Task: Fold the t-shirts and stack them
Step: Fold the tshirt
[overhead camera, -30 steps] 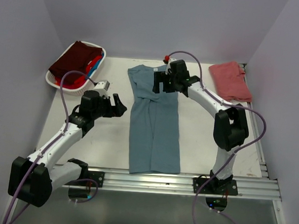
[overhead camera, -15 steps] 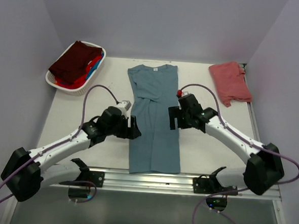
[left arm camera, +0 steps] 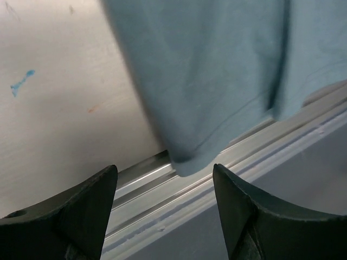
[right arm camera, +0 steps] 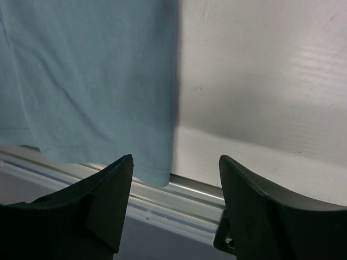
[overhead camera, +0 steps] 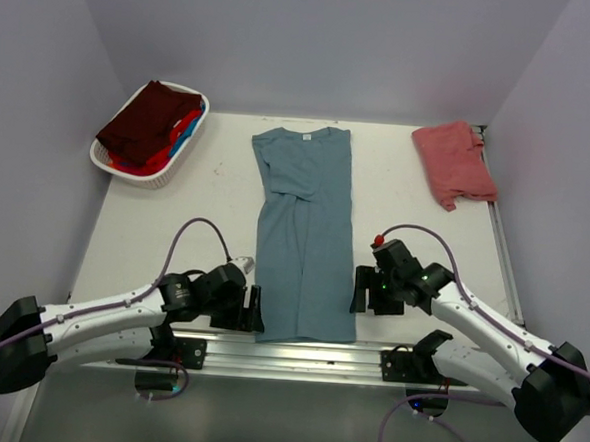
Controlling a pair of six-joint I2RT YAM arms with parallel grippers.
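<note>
A slate teal-blue t-shirt (overhead camera: pixel 304 232) lies folded into a long strip down the middle of the table, collar at the far end. Its near hem overhangs the table's front edge. My left gripper (overhead camera: pixel 255 310) stands open beside the hem's left corner. In the left wrist view that shirt (left arm camera: pixel 217 65) ends just ahead of the open left gripper (left arm camera: pixel 164 169). My right gripper (overhead camera: pixel 359 294) is open beside the right corner. The right wrist view shows the shirt (right arm camera: pixel 87 70) corner just beyond the right gripper (right arm camera: pixel 175 160). A salmon-red t-shirt (overhead camera: pixel 454 161) lies folded at the far right.
A white oval basket (overhead camera: pixel 198 103) at the far left holds dark maroon (overhead camera: pixel 146 120), bright blue (overhead camera: pixel 185 129) and red shirts. An aluminium rail (overhead camera: pixel 297 356) runs along the near table edge under the hem. Purple-grey walls enclose the table on three sides.
Both arms have swung back from mid-table to the near edge, ending either side of the teal-blue shirt's hem. Both sets of jaws have narrowed somewhat. The shirt has not moved.
</note>
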